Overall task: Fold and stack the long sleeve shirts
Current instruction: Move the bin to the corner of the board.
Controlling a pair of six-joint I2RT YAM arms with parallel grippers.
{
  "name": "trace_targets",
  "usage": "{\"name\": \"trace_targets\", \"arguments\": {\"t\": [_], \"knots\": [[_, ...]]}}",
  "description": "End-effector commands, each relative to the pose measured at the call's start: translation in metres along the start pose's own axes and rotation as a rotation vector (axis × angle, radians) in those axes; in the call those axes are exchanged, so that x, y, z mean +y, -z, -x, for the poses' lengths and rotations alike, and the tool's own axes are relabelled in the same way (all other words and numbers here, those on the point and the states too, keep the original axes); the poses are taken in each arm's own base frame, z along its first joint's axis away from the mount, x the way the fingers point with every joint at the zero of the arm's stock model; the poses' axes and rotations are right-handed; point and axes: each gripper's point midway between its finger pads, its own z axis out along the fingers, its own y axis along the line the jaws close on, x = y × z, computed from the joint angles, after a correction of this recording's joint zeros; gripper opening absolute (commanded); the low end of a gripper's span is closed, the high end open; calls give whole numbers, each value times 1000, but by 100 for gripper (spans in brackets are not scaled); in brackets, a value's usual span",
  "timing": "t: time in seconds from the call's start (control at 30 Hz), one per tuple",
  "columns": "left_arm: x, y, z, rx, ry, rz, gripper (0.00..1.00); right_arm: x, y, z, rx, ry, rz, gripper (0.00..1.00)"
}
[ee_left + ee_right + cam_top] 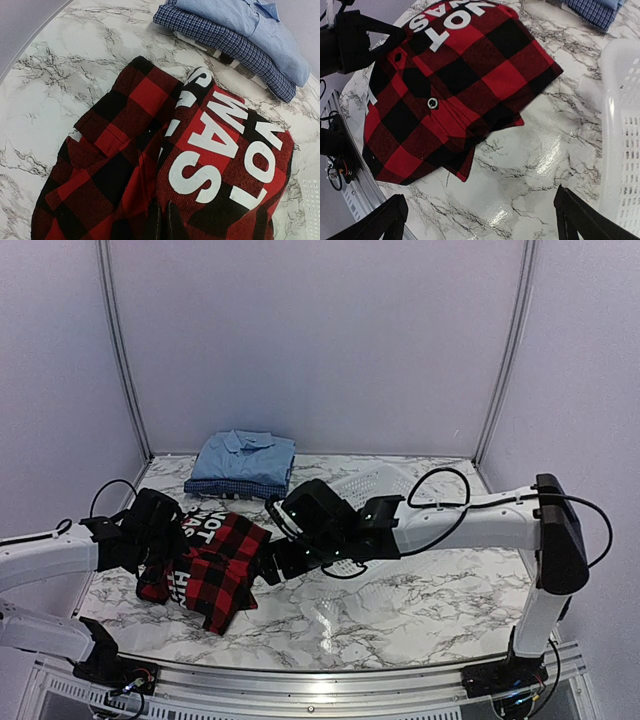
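The red-and-black plaid shirt (215, 565) with white block letters lies bunched on the marble table at the left, partly folded. My left gripper (162, 540) is shut on a fold of it near the lettering; in the left wrist view its fingertips (164, 222) press together on the cloth (125, 165). My right gripper (275, 560) hangs open just right of the shirt (455, 90), over bare table (482, 220), holding nothing. At the back, the light blue collared shirt (245, 452) lies folded on top of the dark blue checked one (235, 486).
A white mesh basket (375, 485) lies on the table behind my right arm, and its wall (625, 135) is close on the right of the right wrist view. The table's front rail (300, 680) runs along the near edge.
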Motion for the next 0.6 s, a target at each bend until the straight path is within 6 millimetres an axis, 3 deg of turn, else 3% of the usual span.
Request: {"name": "trace_targets", "arguments": {"t": [0.0,0.13,0.27,0.43,0.57], "knots": [[2,1,3,-9,9,-14,0,4,-18,-15,26,-44,20,98],[2,1,2,-6,10,-16,0,-24,-24,-26,35,-89,-62,99],[0,2,3,-6,12,-26,0,-68,-16,-31,18,-163,-148,98],[-3,0,2,-1,11,-36,0,-134,11,-28,-43,-257,-281,99],[-6,0,3,2,8,-43,0,-191,45,-33,-98,-355,-381,98]]}}
